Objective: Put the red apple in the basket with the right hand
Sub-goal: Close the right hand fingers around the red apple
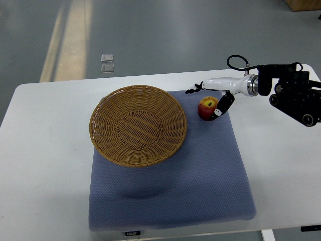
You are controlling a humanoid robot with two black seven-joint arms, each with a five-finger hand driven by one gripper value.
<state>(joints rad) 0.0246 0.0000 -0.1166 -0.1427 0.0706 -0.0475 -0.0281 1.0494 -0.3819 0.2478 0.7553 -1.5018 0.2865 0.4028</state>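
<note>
Top view, steeply down: white surface [45, 165] carries a blue-grey mat [200, 186], and a round wicker basket [138, 125] sits on the mat's upper left part, its rim overhanging the mat's left edge a little. The basket holds nothing. Just to the right of the basket, apart from its rim, the red apple [205, 107] stands on the mat near its upper edge, red with a yellowish patch around the stem end. The right hand [213, 98] reaches in from the picture's right edge, its white forearm joined to a black arm with a looped cable. Its fingers [224, 105] are spread around the apple: one dark finger lies against the apple's right side, others stretch above it toward the left. Whether they grip the fruit firmly cannot be told. Beyond the surface lies a grey floor [160, 30] with a pale stripe [70, 35].
</note>
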